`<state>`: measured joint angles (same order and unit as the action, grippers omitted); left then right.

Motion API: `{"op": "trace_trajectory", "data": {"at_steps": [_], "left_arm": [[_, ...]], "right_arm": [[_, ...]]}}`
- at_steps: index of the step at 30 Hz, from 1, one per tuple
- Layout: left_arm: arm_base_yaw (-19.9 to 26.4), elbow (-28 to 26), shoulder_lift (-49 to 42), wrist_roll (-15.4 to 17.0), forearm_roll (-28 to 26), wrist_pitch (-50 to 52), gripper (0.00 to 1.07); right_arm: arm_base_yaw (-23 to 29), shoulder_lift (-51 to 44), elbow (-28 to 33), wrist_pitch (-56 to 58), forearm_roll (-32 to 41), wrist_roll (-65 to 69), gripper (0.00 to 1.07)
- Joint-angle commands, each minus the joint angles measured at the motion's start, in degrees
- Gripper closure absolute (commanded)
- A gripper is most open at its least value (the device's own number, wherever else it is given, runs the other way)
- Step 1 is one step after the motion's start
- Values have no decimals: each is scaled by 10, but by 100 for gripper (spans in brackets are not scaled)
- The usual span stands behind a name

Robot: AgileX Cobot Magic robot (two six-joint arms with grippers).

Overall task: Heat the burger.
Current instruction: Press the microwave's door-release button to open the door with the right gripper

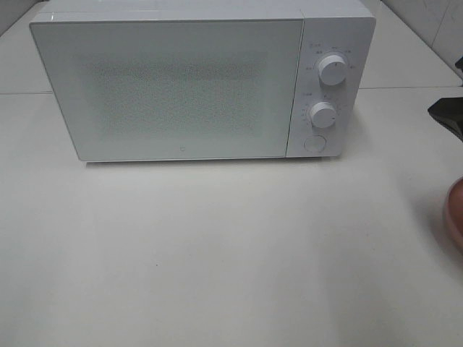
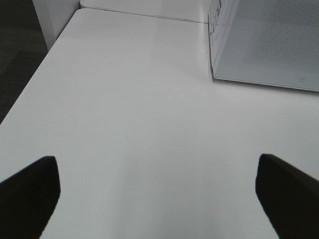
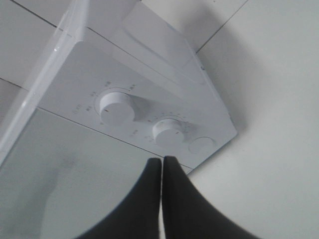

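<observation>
The burger is out of view in all three views. A white microwave (image 1: 170,87) stands at the back of the table with its door closed. My right gripper (image 3: 161,162) is shut with nothing between its fingers, and it hangs to the right of the microwave, clear of its control panel (image 3: 149,124). A dark part of the right arm (image 1: 448,116) shows at the right edge of the exterior view. My left gripper (image 2: 157,164) is open over bare white table, with the microwave's left front corner (image 2: 214,74) ahead of it.
The panel carries an upper knob (image 1: 332,70), a lower knob (image 1: 323,114) and a round button (image 1: 314,143). The rim of a pink plate (image 1: 456,217) pokes in at the right edge. The table's left edge (image 2: 30,84) drops to dark floor.
</observation>
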<state>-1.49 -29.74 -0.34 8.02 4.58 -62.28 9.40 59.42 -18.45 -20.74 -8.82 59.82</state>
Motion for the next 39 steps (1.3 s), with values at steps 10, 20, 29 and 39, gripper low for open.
{"op": "trace_trajectory", "data": {"at_steps": [10, 20, 29, 39], "left_arm": [[2, 1, -6, 1, -2, 7, 7], [2, 1, -6, 1, -2, 7, 7], [2, 1, -6, 1, -2, 7, 7], [2, 1, -6, 1, -2, 7, 7]], "right_arm": [[66, 0, -1, -13, 150, 69, 107], [96, 14, -1, -20, 187, 69, 107], [96, 121, -1, -119, 185, 111, 107], [168, 272, -1, -295, 228, 159, 107]]}}
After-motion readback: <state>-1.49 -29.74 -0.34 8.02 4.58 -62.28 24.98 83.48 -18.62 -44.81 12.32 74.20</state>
